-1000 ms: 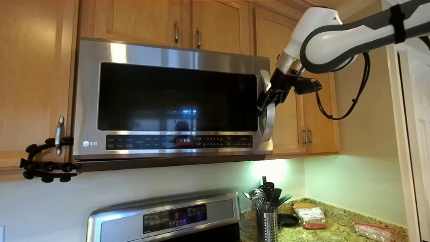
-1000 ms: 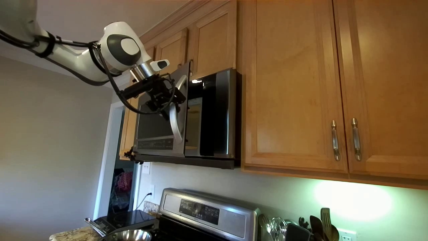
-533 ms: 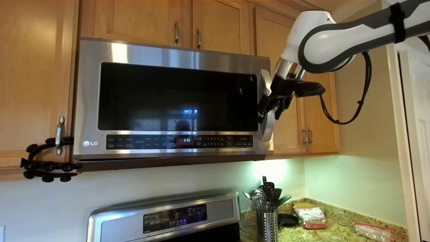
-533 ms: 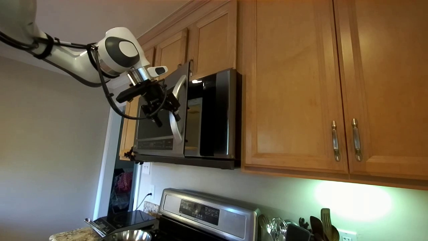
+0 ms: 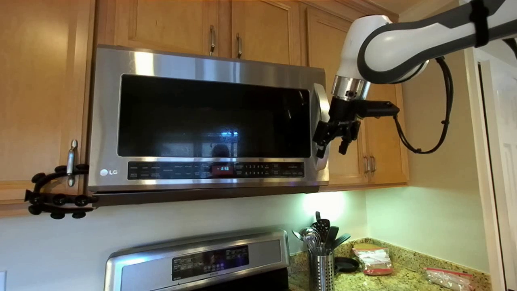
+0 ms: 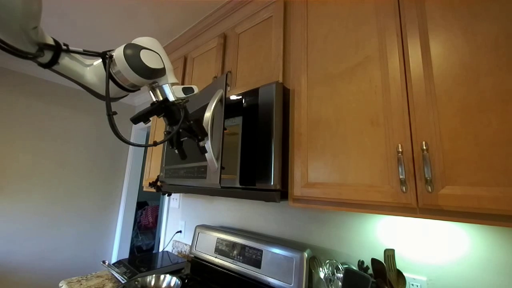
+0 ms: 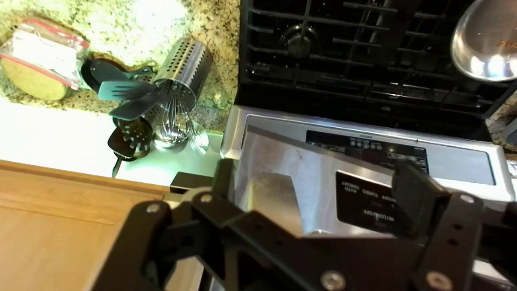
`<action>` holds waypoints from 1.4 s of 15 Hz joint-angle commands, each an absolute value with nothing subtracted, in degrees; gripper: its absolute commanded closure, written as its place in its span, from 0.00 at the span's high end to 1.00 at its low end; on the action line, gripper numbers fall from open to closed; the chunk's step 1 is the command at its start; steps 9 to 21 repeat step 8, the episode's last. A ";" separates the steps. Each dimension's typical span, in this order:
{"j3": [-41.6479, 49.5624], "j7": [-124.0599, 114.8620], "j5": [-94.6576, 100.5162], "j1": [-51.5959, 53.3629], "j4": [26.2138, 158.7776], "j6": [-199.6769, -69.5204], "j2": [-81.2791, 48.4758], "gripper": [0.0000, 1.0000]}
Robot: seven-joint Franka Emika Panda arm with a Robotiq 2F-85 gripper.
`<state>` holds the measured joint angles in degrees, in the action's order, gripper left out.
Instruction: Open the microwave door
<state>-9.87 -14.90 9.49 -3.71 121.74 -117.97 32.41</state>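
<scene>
The microwave door [image 5: 214,117] has a steel front and a black window. In an exterior view the door [image 6: 193,164] stands ajar, with the black body front showing behind its free edge. Its curved handle [image 5: 324,105] shows in both exterior views [image 6: 208,120]. My gripper [image 5: 332,149] is open and points down beside the handle, in front of the door; in an exterior view too the gripper [image 6: 193,152] has its fingers apart. In the wrist view the handle [image 7: 276,198] shows between the open fingers [image 7: 317,173]; I cannot tell whether a finger touches it.
Wooden cabinets [image 5: 264,32] surround the microwave. A steel stove [image 5: 198,262] is below, with a utensil holder [image 5: 322,270] beside it. A metal pan [image 7: 484,44] is on the stove. A black flexible stand [image 5: 60,198] hangs on a cabinet handle beside the microwave.
My gripper has moved down and outward from the handle and turned to point more straight down. More of the handle shows. The door has not visibly moved.
</scene>
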 commanded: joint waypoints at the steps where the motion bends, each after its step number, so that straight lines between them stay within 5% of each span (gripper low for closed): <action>1: -8.38 -16.72 6.27 -2.53 121.81 -115.30 32.46 1.00; 21: -8.82 -15.54 7.41 -2.87 121.57 -116.13 32.22 1.00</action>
